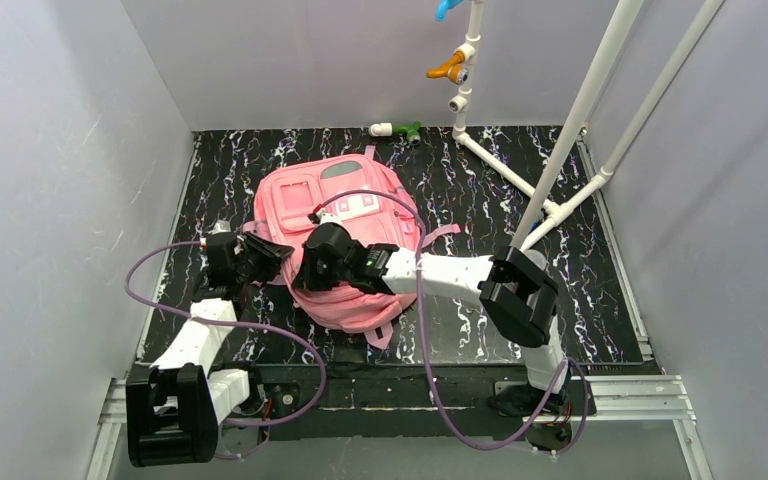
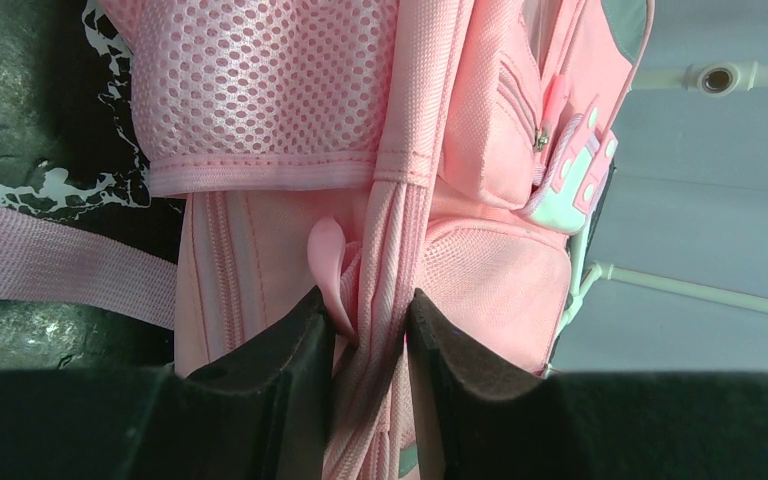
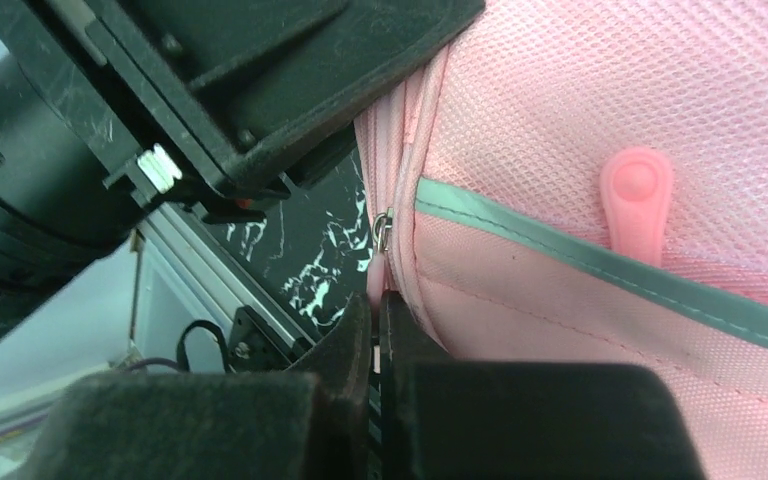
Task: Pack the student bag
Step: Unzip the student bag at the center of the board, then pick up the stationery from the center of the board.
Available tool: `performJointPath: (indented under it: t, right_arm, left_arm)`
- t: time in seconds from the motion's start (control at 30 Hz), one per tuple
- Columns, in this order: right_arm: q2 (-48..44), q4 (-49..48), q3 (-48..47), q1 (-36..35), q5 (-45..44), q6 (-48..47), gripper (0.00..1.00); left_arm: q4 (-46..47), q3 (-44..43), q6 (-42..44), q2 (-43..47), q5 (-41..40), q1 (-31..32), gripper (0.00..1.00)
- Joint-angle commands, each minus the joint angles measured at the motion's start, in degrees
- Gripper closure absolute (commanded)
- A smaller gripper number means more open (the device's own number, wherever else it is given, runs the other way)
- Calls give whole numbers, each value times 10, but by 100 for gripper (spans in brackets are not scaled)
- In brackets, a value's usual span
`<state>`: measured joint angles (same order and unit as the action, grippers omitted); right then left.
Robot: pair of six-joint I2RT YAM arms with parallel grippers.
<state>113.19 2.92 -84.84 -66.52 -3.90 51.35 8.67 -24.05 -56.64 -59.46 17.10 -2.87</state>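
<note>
- The black, white-veined counter (image 1: 480, 170) is carrying everything, with grey walls closing it in.
- The student bag (image 1: 295, 200) is lying flat in the middle-left of it. It is bright pink and soft, showing a white patch (image 1: 360, 205), a mesh pocket (image 2: 260, 80) and a grey stripe (image 3: 600, 265).
- A white pipe frame (image 1: 580, 110) is standing at the back right, well apart from the bag, bearing a yellow valve (image 1: 450, 68).
- The right arm (image 1: 450, 275) is stretching across the bag's near half and blocking my view of it from above.
- The left claw (image 2: 370, 310) is pinching a pink webbing band on the bag's side.
- The right claw (image 3: 378, 310) is sitting closed on the zip line, just under the metal slider (image 3: 385, 228); I cannot tell whether it is holding the pull.
- A pink rubber tab (image 3: 638, 200) is resting on the mesh.
</note>
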Motion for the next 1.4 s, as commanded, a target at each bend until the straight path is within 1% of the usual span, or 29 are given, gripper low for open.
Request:
performJointPath:
  t: [0.0, 0.1, 0.2, 0.23, 0.27, 0.33, 0.37, 0.4, 0.43, 0.47, 0.5, 0.53, 0.57, 0.6, 0.63, 0.67, 0.7, 0.73, 0.8, 0.87, 0.97, 1.1, 1.17, 1.2, 1.33, 1.37]
  right_arm:
    - [18, -78, -79, 28, -85, 83, 99]
    - [63, -84, -121, 37, -79, 110, 99]
    - [83, -83, -153, 44, -102, 86, 99]
    - [83, -86, -155, 48, -90, 78, 95]
    - [80, -98, -147, 52, -65, 65, 85]
    - [53, -113, -116, 55, -17, 9, 66]
    - [29, -107, -92, 55, 1, -29, 58]
    - [3, -100, -65, 55, 25, -75, 52]
    - [-24, -67, -42, 55, 31, -118, 47]
    - [-50, -37, -21, 55, 24, -162, 40]
    - [-75, 10, -9, 58, 20, -202, 34]
    - [-102, 55, 2, 63, 8, -237, 32]
    - [-130, 80, 18, 66, -4, -275, 25]
    - [-162, 101, 37, 69, -12, -309, 21]
    - [-192, 126, 53, 71, -33, -338, 17]
    - [-223, 147, 71, 72, -58, -364, 10]
    - [-255, 162, 90, 74, -85, -392, 6]
    - [-283, 177, 109, 77, -115, -401, 2]
    - [-347, 182, 173, 92, -181, -386, 2]
    - [-408, 172, 232, 134, -202, -352, 2]
    - [-453, 191, 299, 246, -202, -277, 2]
    - [-511, 193, 372, 379, -205, -215, 2]
    - [-525, 206, 395, 439, -206, -190, 1]
    - [-531, 211, 408, 467, -201, -178, 2]
    - [-575, 212, 469, 572, -174, -140, 2]
    - [-586, 214, 479, 597, -168, -138, 2]
  left_arm:
    - [-54, 1, 3, 13, 68, 15, 100]
    - [-55, 3, 4, 14, 73, 15, 100]
    - [-57, 13, 6, 21, 71, 16, 100]
    - [-57, 15, 7, 21, 71, 16, 100]
    - [-59, 15, 10, 21, 69, 16, 100]
    - [-66, 6, 22, 23, 65, 16, 100]
    - [-74, -2, 32, 24, 65, 16, 98]
    - [-82, -12, 46, 24, 66, 16, 94]
    - [-100, -25, 61, 24, 65, 16, 89]
    - [-122, -38, 78, 24, 60, 16, 86]
    - [-143, -52, 97, 23, 53, 16, 80]
    - [-160, -63, 109, 21, 46, 16, 75]
    - [-176, -74, 119, 19, 37, 16, 69]
    - [-191, -86, 129, 16, 32, 16, 64]
    - [-204, -95, 138, 12, 29, 16, 59]
    - [-220, -107, 145, 9, 24, 16, 54]
    - [-234, -118, 153, 7, 18, 16, 51]
    - [-250, -130, 164, 3, 15, 16, 49]
    - [-286, -158, 191, -4, 7, 16, 48]
    - [-310, -183, 215, -8, 0, 16, 47]
    - [-369, -232, 225, -23, -2, 14, 48]
    - [-364, -246, 243, -15, 53, 14, 47]
    - [-364, -257, 257, -20, 72, 14, 40]
    - [-366, -265, 265, -23, 80, 15, 34]
    - [-382, -287, 277, -24, 91, 20, 24]
    - [-384, -292, 281, -24, 92, 30, 21]
